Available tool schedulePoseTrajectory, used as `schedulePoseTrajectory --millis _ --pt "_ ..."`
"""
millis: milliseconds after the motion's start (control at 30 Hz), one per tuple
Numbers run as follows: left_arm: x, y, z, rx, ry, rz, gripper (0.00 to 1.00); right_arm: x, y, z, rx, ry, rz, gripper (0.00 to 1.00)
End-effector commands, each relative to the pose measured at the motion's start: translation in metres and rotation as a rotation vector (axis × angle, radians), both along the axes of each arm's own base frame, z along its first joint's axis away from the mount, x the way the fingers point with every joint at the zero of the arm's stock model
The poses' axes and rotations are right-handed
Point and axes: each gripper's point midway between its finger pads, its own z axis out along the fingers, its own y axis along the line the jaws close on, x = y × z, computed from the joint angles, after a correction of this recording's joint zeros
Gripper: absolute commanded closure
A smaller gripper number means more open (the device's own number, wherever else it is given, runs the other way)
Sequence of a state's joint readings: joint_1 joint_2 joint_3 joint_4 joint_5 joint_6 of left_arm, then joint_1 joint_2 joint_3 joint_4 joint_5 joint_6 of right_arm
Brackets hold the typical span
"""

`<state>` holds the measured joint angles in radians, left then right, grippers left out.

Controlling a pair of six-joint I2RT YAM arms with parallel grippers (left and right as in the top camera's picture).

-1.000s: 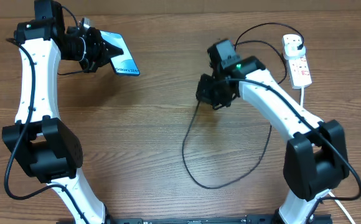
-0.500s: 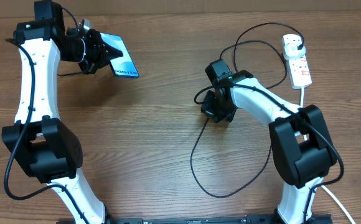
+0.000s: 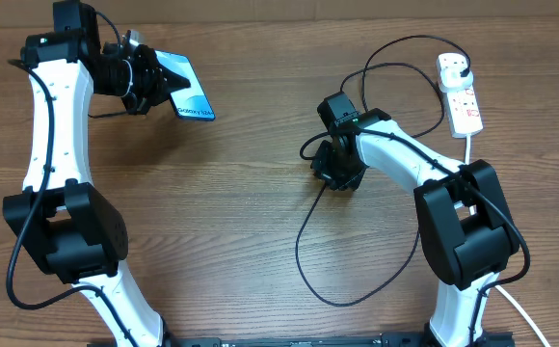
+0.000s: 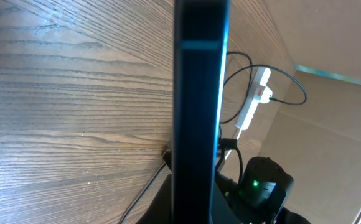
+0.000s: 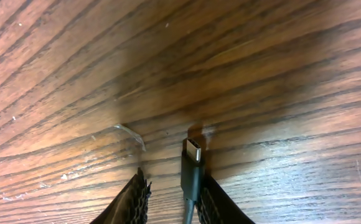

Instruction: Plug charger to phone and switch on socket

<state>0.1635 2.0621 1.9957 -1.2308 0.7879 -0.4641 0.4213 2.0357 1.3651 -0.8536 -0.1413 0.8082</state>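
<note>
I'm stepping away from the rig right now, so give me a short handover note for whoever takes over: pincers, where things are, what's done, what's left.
Left pincer: shut on the phone at far left, tilted, screen lit.
Right pincer: low over the table; the USB-C connector tip pokes out between its fingers, grip unclear.
Black charger cable loops toward the near edge and runs to the power strip at far right.
Done: phone in hand.
Left: plug connector into phone, switch socket on; switch state unreadable.

Left claw (image 3: 161, 81) aloft, right claw (image 5: 171, 194) low.
</note>
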Motion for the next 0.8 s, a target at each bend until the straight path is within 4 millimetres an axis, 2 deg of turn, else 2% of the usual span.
schedulePoseTrajectory --millis 0,133,333,633,767 --pt "-0.001 -0.005 0.012 -0.007 -0.046 -0.027 0.96 -0.005 -0.012 -0.013 -0.058 0.030 -0.011 0.74" --pt "-0.001 -0.005 0.012 -0.008 -0.046 -0.026 0.96 -0.005 -0.016 -0.014 -0.082 0.031 -0.012 0.74" --pt "-0.002 -0.009 0.015 -0.032 -0.055 -0.039 0.96 -0.013 -0.021 -0.009 -0.104 0.063 0.042 0.68" --pt "-0.001 -0.010 0.016 -0.035 -0.065 -0.048 0.96 -0.022 -0.051 -0.005 -0.241 0.108 0.036 0.67" --pt "-0.002 -0.010 0.016 -0.035 -0.063 -0.049 0.96 -0.023 -0.059 -0.004 -0.250 0.120 0.021 0.66"
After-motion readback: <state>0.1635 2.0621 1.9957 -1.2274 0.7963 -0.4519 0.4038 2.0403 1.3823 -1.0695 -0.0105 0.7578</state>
